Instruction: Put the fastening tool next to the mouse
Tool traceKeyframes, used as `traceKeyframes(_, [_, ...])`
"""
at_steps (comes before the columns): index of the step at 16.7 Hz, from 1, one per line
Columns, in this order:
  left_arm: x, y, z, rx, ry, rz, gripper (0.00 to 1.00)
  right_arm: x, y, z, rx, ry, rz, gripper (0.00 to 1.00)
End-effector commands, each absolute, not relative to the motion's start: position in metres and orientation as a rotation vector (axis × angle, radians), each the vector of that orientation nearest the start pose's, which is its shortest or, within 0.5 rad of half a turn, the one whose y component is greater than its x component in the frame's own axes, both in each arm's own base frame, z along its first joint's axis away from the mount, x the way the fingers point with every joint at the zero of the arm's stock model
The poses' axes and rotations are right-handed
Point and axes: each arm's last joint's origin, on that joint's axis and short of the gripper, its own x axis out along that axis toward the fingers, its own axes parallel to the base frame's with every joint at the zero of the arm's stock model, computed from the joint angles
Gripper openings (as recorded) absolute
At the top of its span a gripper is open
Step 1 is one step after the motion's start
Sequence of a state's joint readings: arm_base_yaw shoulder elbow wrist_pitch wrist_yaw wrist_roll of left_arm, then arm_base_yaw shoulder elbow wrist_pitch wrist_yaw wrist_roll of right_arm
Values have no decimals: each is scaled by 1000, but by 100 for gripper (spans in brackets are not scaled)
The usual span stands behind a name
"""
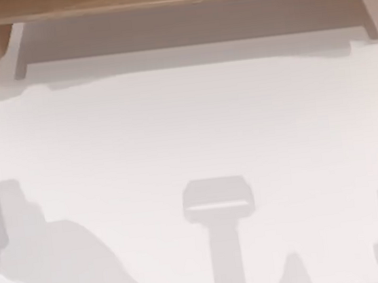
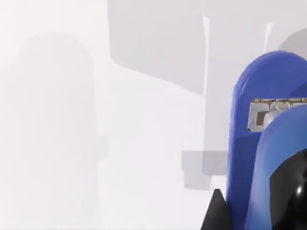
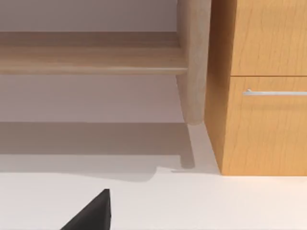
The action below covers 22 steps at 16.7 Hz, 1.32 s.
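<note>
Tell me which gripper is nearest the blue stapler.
The left gripper: the blue stapler sits right beside it in the left wrist view. The right gripper instead faces a wooden cabinet on the white table.

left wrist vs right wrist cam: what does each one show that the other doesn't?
Left wrist: the blue stapler close up, with its black rounded end and a metal part between its blue halves, over grey shadows.
Right wrist: a wooden cabinet with a metal drawer handle, a pale wooden post and a wooden rail.
Both: the white table and a dark finger tip of that arm's own hand at the frame edge.
</note>
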<state>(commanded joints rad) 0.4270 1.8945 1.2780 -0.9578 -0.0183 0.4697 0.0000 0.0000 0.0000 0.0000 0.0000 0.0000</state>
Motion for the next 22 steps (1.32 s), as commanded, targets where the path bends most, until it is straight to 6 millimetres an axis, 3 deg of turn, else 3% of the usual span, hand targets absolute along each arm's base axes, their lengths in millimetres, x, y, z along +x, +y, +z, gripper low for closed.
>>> traceKeyframes(13, [308,149,146,90,1668,15,0,106,-1,160,0,0,0,100])
traceKeyframes(22, [312,147,146,55,1553,3,0,106,-1,160,0,0,0,100])
